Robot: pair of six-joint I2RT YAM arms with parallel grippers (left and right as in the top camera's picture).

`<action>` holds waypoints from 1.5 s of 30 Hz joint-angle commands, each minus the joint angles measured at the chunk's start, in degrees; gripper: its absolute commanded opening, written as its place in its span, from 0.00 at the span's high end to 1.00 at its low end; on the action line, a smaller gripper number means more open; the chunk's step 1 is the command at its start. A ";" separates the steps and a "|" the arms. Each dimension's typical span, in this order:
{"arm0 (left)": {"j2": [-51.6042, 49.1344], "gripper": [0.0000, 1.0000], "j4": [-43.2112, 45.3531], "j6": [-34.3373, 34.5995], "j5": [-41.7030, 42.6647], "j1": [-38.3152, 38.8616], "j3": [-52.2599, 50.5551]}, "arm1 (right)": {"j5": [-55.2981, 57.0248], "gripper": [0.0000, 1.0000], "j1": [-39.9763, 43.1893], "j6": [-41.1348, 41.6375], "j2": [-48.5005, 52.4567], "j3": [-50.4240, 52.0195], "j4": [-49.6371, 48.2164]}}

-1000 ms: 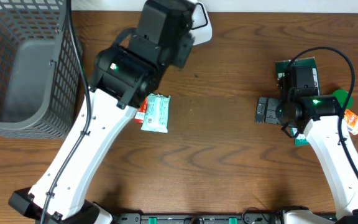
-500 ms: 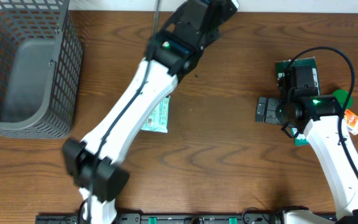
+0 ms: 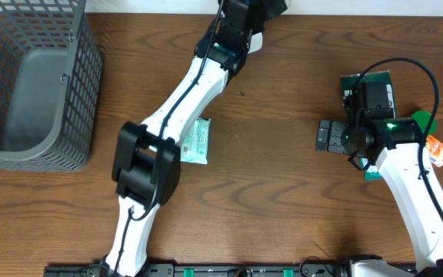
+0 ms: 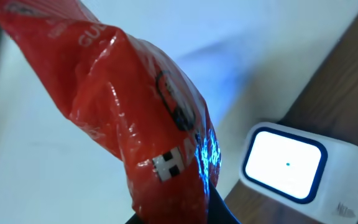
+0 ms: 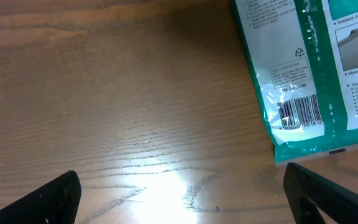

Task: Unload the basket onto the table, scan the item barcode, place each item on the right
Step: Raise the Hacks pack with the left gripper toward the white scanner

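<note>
My left gripper [image 4: 179,214] is shut on a crumpled red plastic packet [image 4: 135,106], which stands up in front of the left wrist camera. Blue light falls on the packet's right edge, beside a small black-and-white code patch. The white scanner [image 4: 288,163] sits just right of the packet, its window glowing white. Overhead, the left arm stretches to the table's far edge, where the left gripper [image 3: 268,6] is above the scanner [image 3: 257,40]; the red packet is hidden there. My right gripper [image 3: 325,137] rests open and low over bare wood at the right, nothing between its fingers [image 5: 61,193].
A grey mesh basket [image 3: 21,77] stands at the far left. A white-and-green packet [image 3: 194,141] lies mid-table beside the left arm. A green packet with a barcode [image 5: 309,62] lies by the right gripper, and an orange packet [image 3: 439,150] at the right edge.
The left arm has swung right, toward the middle of the table and stretched out toward the far edge over the scanner. The right arm has stayed still.
</note>
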State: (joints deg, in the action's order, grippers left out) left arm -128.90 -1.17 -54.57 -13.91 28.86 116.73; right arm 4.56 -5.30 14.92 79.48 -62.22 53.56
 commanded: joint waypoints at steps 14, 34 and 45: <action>-11.37 0.93 15.47 -2.78 18.32 -4.33 0.50 | 0.76 0.01 0.33 0.90 0.02 -0.61 0.04; -16.37 0.92 13.64 -0.85 22.47 -4.42 0.50 | 0.76 0.01 0.33 0.90 0.02 -0.61 0.04; -16.39 0.93 9.62 -0.83 22.49 -4.26 0.50 | 0.76 0.01 0.33 0.90 0.02 -0.61 0.04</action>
State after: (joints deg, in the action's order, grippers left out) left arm -144.05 10.74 -56.40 8.27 24.86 116.77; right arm 4.58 -5.30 14.92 79.48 -62.22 53.58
